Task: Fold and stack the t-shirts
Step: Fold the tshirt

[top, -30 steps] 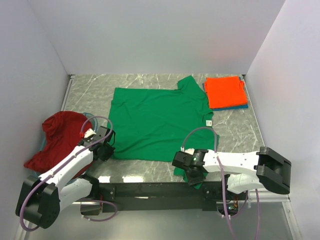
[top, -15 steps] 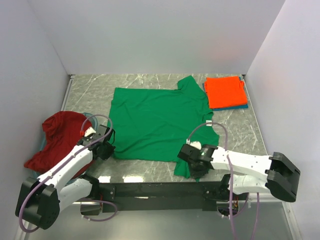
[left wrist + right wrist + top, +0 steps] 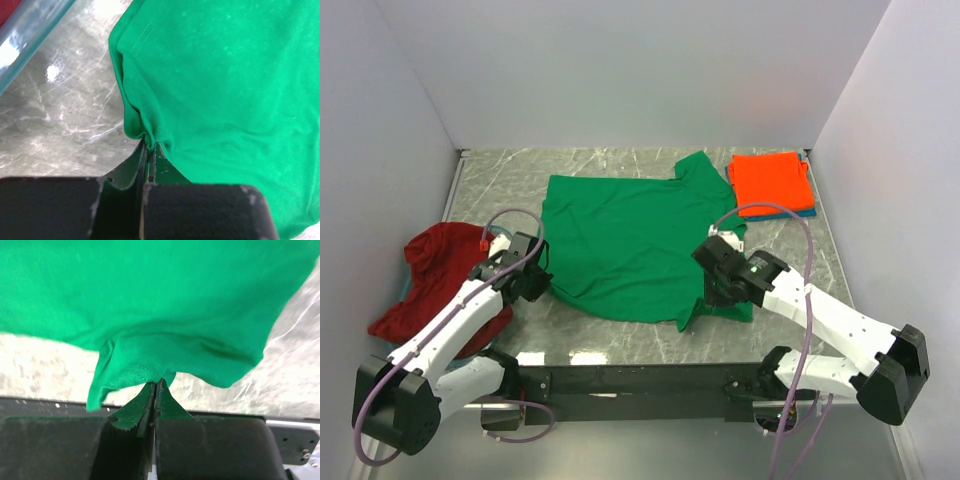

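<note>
Bright green short-sleeved cloth t-shirt [image 3: 625,235]: spread across the middle of the grey marbled tabletop [image 3: 500,180], collar end to the right, with both near corners lifted off the surface.
Left gripper [image 3: 533,283]: fingers pressed together on the near left hem corner. The left wrist view shows the cloth gathered into a small pleat right at the tips.
Right gripper [image 3: 718,290]: fingers pinched on the near right edge by the sleeve. In its wrist view a flap of green cloth hangs from the closed tips, above the table's near edge.
Change: a second ago the right gripper sat low at the near edge of the table, with that corner draped over the edge. It has since swung up and away from the bases, drawing the cloth inward. The shirt's near edge now runs at a slant. The left gripper has shifted only slightly towards the far side.
Meaning: the lengthwise fold looks begun, with the near half starting towards the far half. No crease is laid yet.
Stack: a folded orange-red cloth shirt [image 3: 770,183] lies on a teal-blue shirt [image 3: 802,213] at the far right corner, just beside the green t-shirt's far sleeve.
Waiting: a crumpled dark red shirt [image 3: 440,275] lies at the left, beside the left arm.
Risk: the right side is ahead of the left, so the crease may come out skewed unless both corners travel evenly.
</note>
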{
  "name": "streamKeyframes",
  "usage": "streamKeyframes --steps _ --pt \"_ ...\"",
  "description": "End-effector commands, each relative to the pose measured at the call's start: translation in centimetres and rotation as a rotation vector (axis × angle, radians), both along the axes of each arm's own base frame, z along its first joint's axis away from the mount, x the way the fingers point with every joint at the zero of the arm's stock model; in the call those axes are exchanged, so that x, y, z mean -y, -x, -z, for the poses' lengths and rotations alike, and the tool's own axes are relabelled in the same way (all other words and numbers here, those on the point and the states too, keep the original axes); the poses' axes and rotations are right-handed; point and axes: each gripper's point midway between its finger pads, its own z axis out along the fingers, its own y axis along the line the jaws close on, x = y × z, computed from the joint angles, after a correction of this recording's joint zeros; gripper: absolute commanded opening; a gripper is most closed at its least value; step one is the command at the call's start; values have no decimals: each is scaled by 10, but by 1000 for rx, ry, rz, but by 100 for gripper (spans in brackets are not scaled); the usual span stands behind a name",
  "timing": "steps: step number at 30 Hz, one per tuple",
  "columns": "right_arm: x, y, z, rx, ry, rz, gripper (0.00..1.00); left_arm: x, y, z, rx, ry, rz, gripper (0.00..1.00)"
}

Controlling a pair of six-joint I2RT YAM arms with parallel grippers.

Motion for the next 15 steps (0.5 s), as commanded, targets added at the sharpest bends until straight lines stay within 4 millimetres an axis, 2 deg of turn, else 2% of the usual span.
streamKeyframes --steps 1,8,15 --pt "10 -27 -24 84 47 19 0 -4 -16 -18 37 -26 -4 1" --pt "20 -60 -39 127 94 68 0 -15 -33 -23 48 -31 -28 1" --pt "21 -90 -55 167 82 93 0 -15 -54 -28 67 -34 -14 1"
